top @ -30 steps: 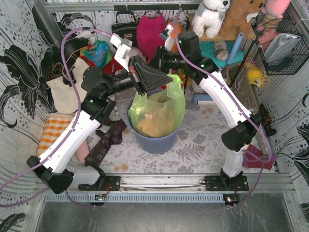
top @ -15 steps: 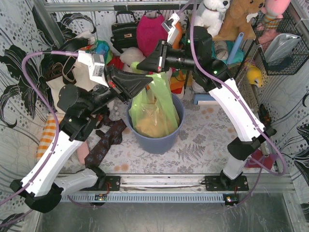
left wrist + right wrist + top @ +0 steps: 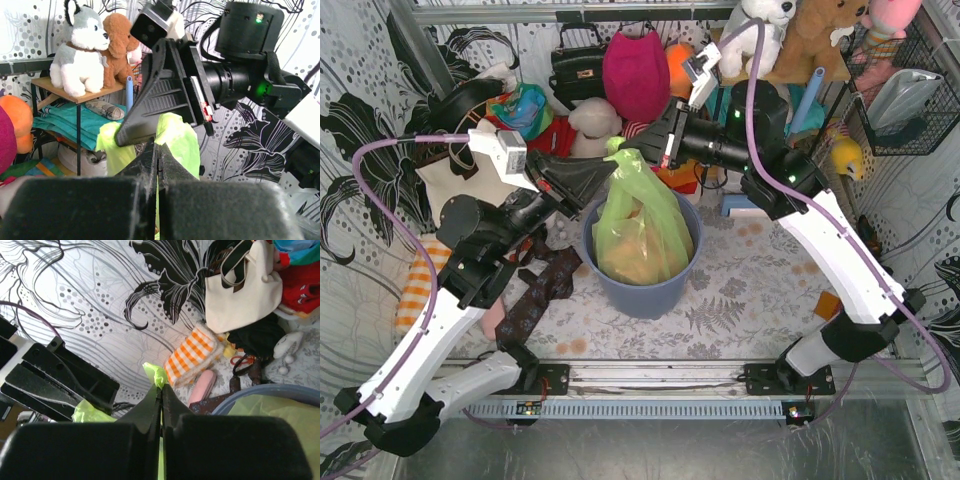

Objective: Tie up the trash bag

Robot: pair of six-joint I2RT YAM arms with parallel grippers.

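The lime-green trash bag [image 3: 642,228] stands in a blue-grey bin [image 3: 645,291], with orange-brown paper showing through it. Its top is drawn up into a narrow peak [image 3: 623,160] above the bin's far rim. My left gripper [image 3: 610,173] comes in from the left and is shut on one green flap [image 3: 181,141]. My right gripper [image 3: 634,152] comes in from the right, shut on another flap whose tip [image 3: 156,373] pokes out past its fingertips. The two grippers meet almost tip to tip. The left wrist view shows the right gripper just beyond the left gripper's tips.
A white tote bag [image 3: 448,192], an orange checked cloth [image 3: 423,273] and a dark patterned cloth [image 3: 536,296] lie left of the bin. Handbags [image 3: 634,70] hang behind it. Plush toys [image 3: 760,28] sit on a shelf at the back right, beside a wire basket [image 3: 906,92].
Both arms have swung outward, the left to the left and the right to the right. The bag's top, loose and wide before, is now gathered into a tight peak between the two gripper tips.
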